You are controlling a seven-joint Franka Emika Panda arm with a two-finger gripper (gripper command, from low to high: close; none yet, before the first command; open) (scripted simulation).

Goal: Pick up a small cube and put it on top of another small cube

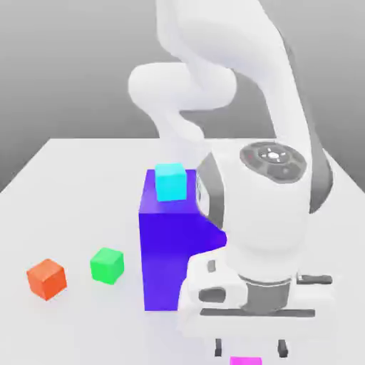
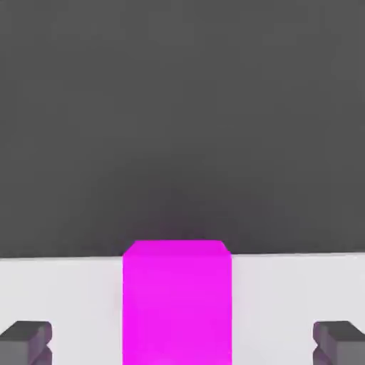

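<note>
Magenta cube on the table between the wide-open fingers, not gripped.

The magenta cube (image 2: 177, 303) sits on the white table (image 2: 64, 292) near its edge, midway between the two dark fingertips (image 2: 27, 341), with clear table showing on each side of it, so neither pad touches it. In the exterior view only its top (image 1: 246, 361) shows at the lower edge, directly under the gripper (image 1: 251, 349), which points down over it. The green cube (image 1: 107, 265) rests on the table well apart, toward the exterior view's left, with the orange cube (image 1: 46, 278) just beyond it on that side. Between green cube and arm stands the big blue-violet block (image 1: 167, 249), a cyan cube (image 1: 170, 182) on top of it.
</note>
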